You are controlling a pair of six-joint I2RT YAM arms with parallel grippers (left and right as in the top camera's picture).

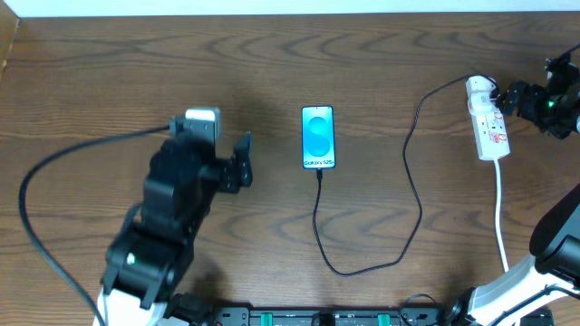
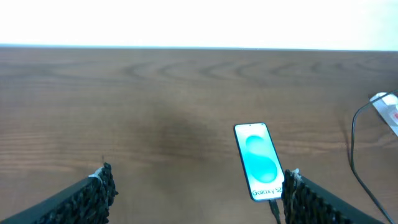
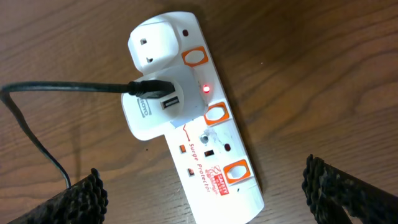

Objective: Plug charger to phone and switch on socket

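The phone (image 1: pixel 318 137) lies mid-table, blue screen up, with the black charger cable (image 1: pixel 412 195) plugged into its lower end. It also shows in the left wrist view (image 2: pixel 259 160). The cable loops right to a white adapter in the socket (image 1: pixel 487 127), a white power strip at the far right. In the right wrist view the socket (image 3: pixel 211 149) shows a lit red lamp (image 3: pixel 206 89), and the cable (image 3: pixel 68 88) enters the adapter. My left gripper (image 1: pixel 243 161) is open and empty, left of the phone. My right gripper (image 3: pixel 202 190) is open, straddling above the socket's end.
The socket's white cord (image 1: pixel 501 213) runs down the right side toward the front edge. A black arm cable (image 1: pixel 36 181) arcs across the left of the wooden table (image 1: pixel 109 72). The arm bases stand along the front edge.
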